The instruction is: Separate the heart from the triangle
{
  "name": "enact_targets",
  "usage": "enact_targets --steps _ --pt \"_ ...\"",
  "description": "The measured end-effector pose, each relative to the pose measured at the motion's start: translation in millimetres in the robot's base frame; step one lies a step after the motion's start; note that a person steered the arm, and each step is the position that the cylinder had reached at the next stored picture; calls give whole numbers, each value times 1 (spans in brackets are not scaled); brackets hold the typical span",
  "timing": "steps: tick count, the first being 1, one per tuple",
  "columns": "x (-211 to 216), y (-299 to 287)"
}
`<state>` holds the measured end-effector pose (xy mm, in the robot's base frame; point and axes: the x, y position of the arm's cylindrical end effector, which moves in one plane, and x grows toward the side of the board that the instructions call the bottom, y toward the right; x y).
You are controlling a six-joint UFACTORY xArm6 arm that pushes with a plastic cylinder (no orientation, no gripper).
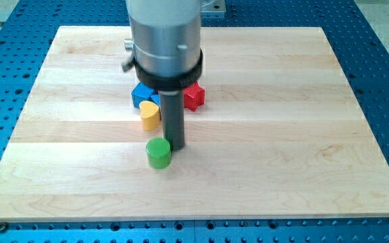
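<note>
My tip (175,146) rests on the wooden board (282,135) just right of a green round block (158,152) and almost touches it. A yellow heart block (150,115) lies up and left of the tip, beside the rod. A blue block (142,94) sits directly above the heart and touches it; its shape is partly hidden by the arm. A red block (194,96) sits right of the rod, its shape unclear.
The arm's grey cylinder (165,40) hangs over the top middle of the board and hides what is behind it. A blue perforated table (383,81) surrounds the board.
</note>
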<state>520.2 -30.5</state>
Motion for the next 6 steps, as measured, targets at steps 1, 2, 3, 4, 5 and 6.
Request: enact_targets --steps 1,2,3,4,5,6 --pt "-19 -54" --pt "24 -54" --pt "24 10" --pt "-8 28" --pt "-2 84" --pt "54 50"
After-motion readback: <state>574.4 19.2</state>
